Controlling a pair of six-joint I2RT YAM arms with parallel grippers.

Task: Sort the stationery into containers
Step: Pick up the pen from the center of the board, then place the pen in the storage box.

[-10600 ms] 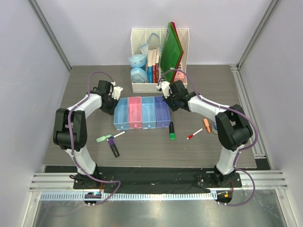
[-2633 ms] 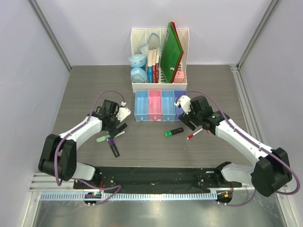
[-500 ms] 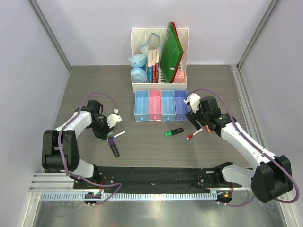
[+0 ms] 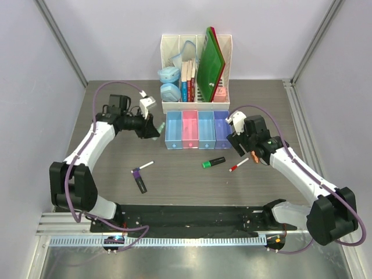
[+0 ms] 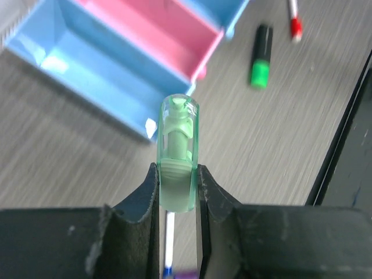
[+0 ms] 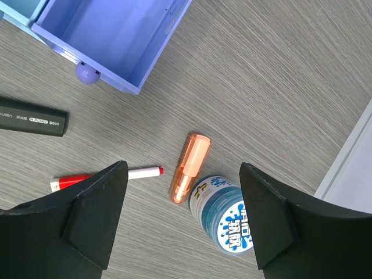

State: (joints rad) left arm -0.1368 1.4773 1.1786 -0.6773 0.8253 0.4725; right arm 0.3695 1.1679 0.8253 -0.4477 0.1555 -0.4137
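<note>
My left gripper (image 4: 152, 130) is shut on the mint highlighter (image 5: 177, 154) and holds it in the air just left of the leftmost light blue tray (image 4: 174, 129). Pink (image 4: 190, 129), second light blue (image 4: 206, 129) and purple (image 4: 221, 128) trays stand in a row beside it. My right gripper (image 6: 183, 173) is open above the small orange piece (image 6: 190, 167) and the round blue-lidded pot (image 6: 228, 216). A red-capped white pen (image 4: 238, 164), a green-ended black marker (image 4: 213, 163), a purple-ended black marker (image 4: 138, 179) and a blue-capped white pen (image 4: 145, 165) lie on the table.
A tall white file rack (image 4: 196, 70) with books and green folders stands behind the trays. Two pale blue cases (image 4: 169, 82) sit at its left. Side walls close in the table, and a black rail runs along the near edge.
My left gripper has lifted the mint highlighter off the table and carried it back and to the right, up to the leftmost blue tray. The right arm has moved to the right and its gripper has opened.
</note>
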